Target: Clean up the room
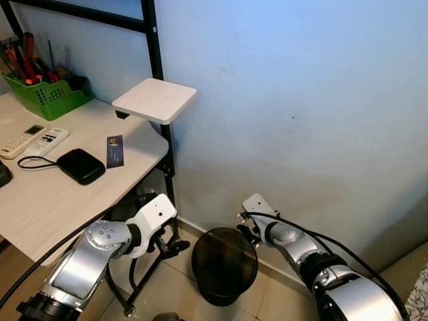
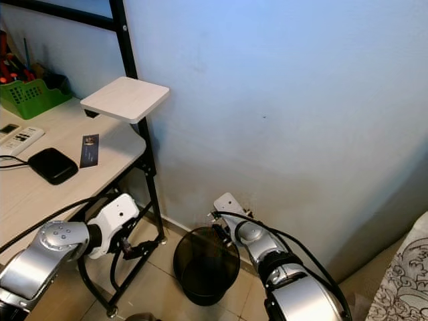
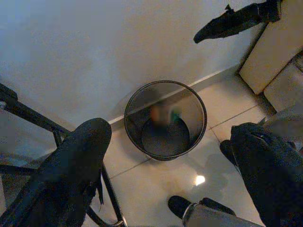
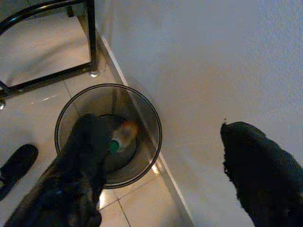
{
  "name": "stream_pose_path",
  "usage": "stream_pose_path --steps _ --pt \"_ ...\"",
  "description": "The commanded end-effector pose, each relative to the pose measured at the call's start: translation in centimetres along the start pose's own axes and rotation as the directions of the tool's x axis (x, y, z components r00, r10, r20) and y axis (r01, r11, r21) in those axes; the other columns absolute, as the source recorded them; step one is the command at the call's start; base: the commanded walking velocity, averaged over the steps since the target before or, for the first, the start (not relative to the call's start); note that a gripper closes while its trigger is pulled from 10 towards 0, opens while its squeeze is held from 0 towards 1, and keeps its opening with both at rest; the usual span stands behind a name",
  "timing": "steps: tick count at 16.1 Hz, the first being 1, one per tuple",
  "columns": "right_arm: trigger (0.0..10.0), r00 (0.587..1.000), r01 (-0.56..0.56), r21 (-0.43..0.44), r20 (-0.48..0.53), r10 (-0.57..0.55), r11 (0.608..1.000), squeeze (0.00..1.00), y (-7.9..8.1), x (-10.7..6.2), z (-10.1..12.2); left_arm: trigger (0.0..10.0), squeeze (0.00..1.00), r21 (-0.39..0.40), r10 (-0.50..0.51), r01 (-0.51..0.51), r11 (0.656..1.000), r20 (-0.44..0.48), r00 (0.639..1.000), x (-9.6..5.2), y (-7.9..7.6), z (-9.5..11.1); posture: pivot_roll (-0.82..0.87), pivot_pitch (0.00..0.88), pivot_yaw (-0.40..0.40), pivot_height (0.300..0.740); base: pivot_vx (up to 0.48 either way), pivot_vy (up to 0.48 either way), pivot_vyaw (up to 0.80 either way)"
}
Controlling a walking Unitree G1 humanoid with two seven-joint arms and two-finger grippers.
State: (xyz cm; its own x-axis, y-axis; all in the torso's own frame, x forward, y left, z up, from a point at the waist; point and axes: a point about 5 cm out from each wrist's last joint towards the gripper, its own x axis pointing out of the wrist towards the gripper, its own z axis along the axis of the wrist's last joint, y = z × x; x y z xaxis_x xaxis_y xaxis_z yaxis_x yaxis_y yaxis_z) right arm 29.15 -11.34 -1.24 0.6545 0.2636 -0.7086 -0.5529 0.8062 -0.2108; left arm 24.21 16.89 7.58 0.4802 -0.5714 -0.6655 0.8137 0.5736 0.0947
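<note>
Right gripper jaws wide, empty, above bin rim | blurred bottle inside near the middle | left gripper also agape, farther.

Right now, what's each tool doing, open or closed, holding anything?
Left tool: open, empty, beside the bin.
Right tool: open, empty, above the bin.

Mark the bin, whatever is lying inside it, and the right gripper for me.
Bin (image 3: pixel 142 97): left wrist view, on its mesh wall near the rim.
Orange and green item in the bin (image 4: pixel 124 133): right wrist view, on its blurred orange part.
Right gripper (image 4: pixel 165 156): right wrist view, midway between its open fingertips.
</note>
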Motion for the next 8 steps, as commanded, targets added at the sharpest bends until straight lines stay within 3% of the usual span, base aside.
stream_pose_path --steps 1,2,3,4,6,8 --pt "10.0 1.000 -0.004 0.013 0.019 0.004 1.000 1.00 -0.2 0.0 0.1 10.0 0.00 0.007 0.008 -0.008 1.000 0.000 1.000 -0.2 -0.1 0.0 0.19 0.000 -0.031 0.740 0.000 0.000 0.00" --pt "10.0 0.999 -0.019 0.030 0.042 0.017 0.999 0.33 -0.2 -0.1 0.2 10.0 0.00 0.005 0.019 -0.019 1.000 0.005 1.000 -0.2 -0.2 0.0 0.19 0.000 -0.032 0.740 0.000 0.000 0.00" --pt "10.0 0.998 -0.027 0.038 0.055 0.025 0.999 0.33 -0.2 -0.1 0.2 10.0 0.00 0.005 0.025 -0.025 1.000 0.009 1.000 -0.2 -0.2 0.0 0.19 0.000 -0.033 0.740 0.000 0.000 0.00" --pt "10.0 0.993 -0.005 0.087 0.119 -0.005 0.996 0.00 -1.0 -0.5 0.2 10.0 0.00 0.011 0.093 -0.093 0.996 0.069 0.993 -0.3 -0.1 0.5 0.19 0.000 -0.034 0.740 0.000 0.000 0.00" --pt "10.0 0.971 0.107 0.201 0.188 -0.146 0.974 0.00 -3.5 -1.7 -0.5 10.0 0.00 -0.069 0.276 -0.268 0.961 0.183 0.943 -0.4 0.2 1.5 0.18 0.000 -0.030 0.740 0.000 0.000 0.00" --pt "10.0 0.937 0.199 0.278 0.228 -0.266 0.940 0.00 -4.9 -3.5 -1.2 10.0 0.00 -0.170 0.387 -0.358 0.918 0.187 0.903 -0.7 -0.2 1.0 0.16 0.000 -0.023 0.740 0.000 0.000 -0.36"
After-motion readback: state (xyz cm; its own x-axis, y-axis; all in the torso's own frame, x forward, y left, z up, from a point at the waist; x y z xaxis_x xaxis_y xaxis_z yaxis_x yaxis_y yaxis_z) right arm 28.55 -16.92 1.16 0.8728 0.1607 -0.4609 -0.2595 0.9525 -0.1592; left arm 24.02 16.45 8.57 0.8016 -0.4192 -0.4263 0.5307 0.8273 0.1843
